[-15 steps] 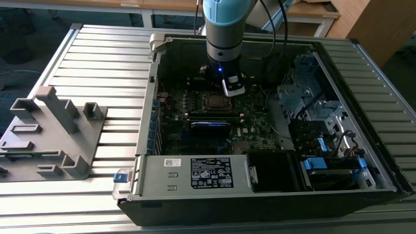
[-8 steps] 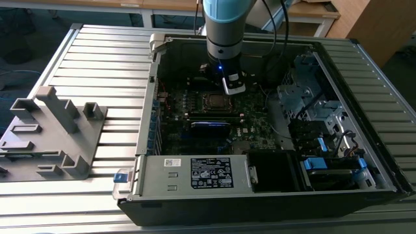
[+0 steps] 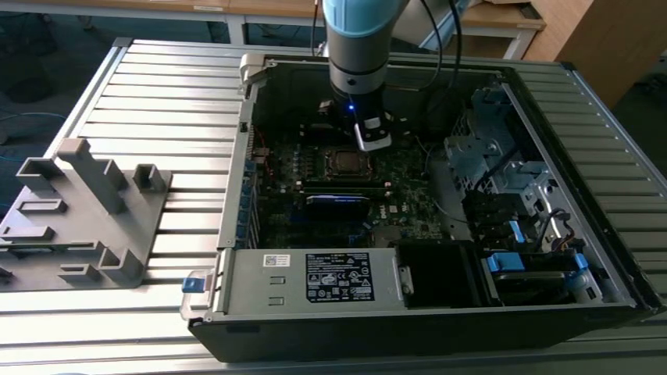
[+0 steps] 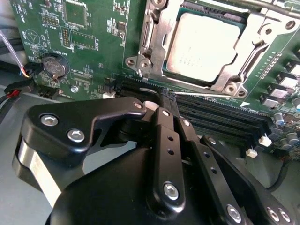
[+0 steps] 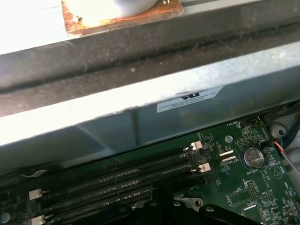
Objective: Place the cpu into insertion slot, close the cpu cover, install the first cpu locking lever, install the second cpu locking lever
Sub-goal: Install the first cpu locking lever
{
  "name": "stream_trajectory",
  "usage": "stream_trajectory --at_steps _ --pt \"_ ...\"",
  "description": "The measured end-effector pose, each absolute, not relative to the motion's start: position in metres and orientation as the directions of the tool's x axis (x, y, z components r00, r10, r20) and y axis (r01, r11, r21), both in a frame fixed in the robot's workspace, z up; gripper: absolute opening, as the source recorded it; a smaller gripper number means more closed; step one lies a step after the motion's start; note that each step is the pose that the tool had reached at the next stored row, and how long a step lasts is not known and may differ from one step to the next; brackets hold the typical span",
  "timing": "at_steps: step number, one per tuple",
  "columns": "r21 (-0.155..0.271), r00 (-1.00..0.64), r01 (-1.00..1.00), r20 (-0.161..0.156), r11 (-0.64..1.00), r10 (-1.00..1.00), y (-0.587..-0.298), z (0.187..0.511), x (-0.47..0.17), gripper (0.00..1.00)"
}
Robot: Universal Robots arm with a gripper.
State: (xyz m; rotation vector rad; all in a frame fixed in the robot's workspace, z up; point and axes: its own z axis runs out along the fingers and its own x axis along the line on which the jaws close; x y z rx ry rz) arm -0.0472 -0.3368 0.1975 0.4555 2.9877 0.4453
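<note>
while the end effector (image 4: 169, 101) hangs clenched, empty, cpu (image 4: 202, 47) just beyond, seated under cpu cover (image 4: 154, 44)

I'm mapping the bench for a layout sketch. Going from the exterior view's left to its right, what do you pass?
Grey plastic fixture → power-supply box → cpu → gripper → blue clips in the drive bay.

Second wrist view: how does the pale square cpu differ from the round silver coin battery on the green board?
The pale grey square cpu is square; the round silver coin battery is a disc. The cpu is clearly larger. The cpu sits under the silver metal cpu cover; the battery sits in a round black holder. Both lie flat on the green motherboard.
</note>
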Motion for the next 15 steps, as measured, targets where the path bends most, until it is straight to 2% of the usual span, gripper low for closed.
stream_trajectory --at_steps 6,11,15 --pt "0.308 -0.951 0.273 -0.059 0.912 0.304 -0.3367 0.1955 -0.0479 0.11" --pt "0.308 -0.951 0.272 -0.060 0.912 0.304 -0.3368 0.1955 -0.0480 0.11" --pt "0.275 -0.951 0.272 -0.072 0.922 0.302 -0.3368 0.1953 -0.0480 0.11"
